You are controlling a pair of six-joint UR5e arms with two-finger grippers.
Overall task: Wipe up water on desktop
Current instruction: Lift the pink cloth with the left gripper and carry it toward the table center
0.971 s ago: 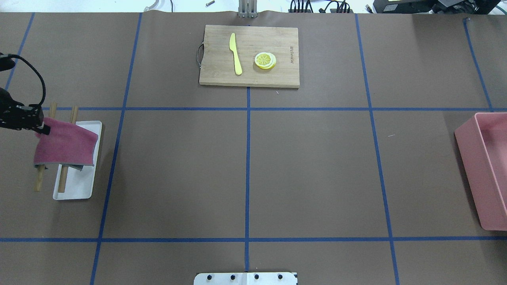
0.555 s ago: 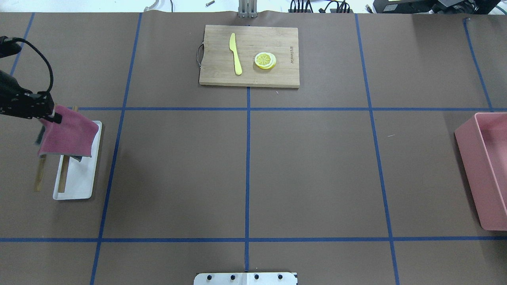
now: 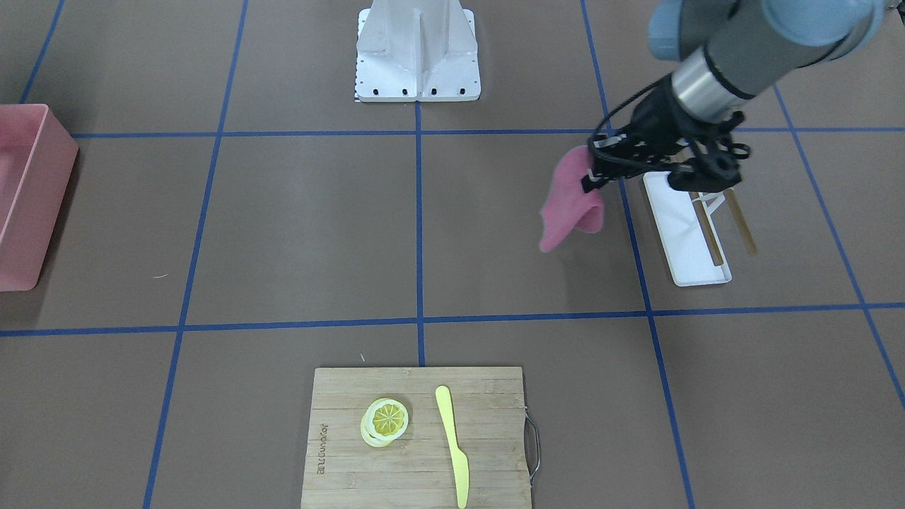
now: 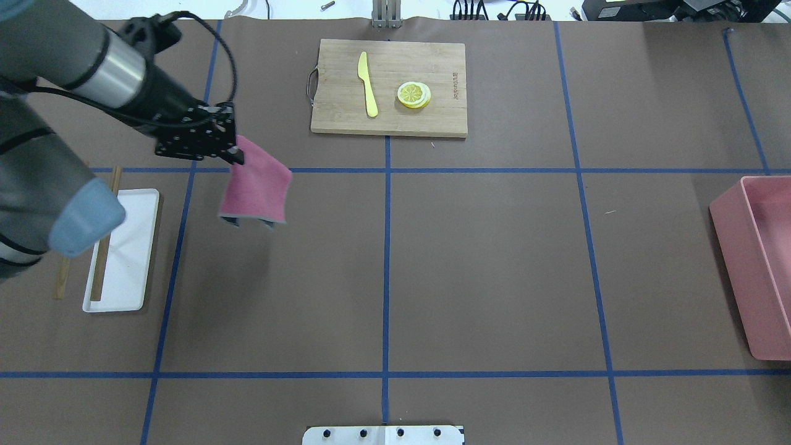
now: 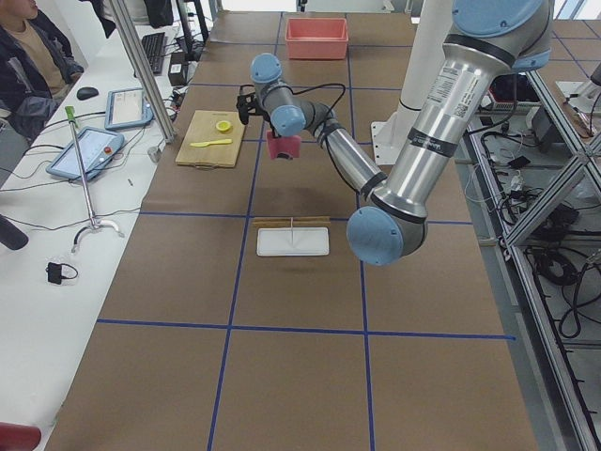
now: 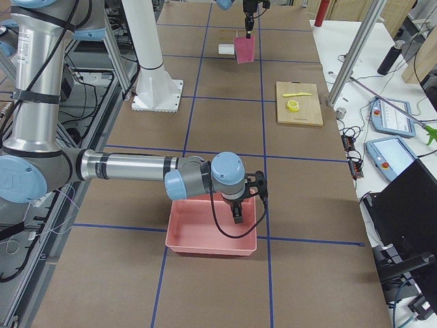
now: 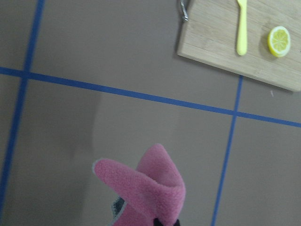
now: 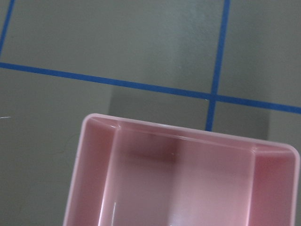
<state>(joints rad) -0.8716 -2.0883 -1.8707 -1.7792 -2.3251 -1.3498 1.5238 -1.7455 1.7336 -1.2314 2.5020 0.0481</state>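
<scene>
The brown desktop (image 4: 482, 259) with its blue tape grid shows no water that I can make out. My left gripper (image 4: 236, 156) is shut on the top edge of a pink cloth (image 4: 256, 188), which hangs in the air above the desktop's left half, near the left grid line. The cloth also shows in the front-facing view (image 3: 569, 205) and in the left wrist view (image 7: 150, 188). My right gripper (image 6: 235, 213) shows in the exterior right view, hovering over the pink bin (image 6: 212, 232). I cannot tell whether it is open or shut.
A bamboo cutting board (image 4: 389, 86) at the far middle carries a yellow knife (image 4: 368, 83) and lemon slices (image 4: 414, 94). A white tray (image 4: 126, 259) with wooden rack sticks (image 4: 102, 259) lies at the left. The pink bin (image 4: 763, 259) stands at the right edge.
My left arm has swung right and toward the far side. It has carried the pink cloth off the wooden rack over the tray to above the open desktop.
</scene>
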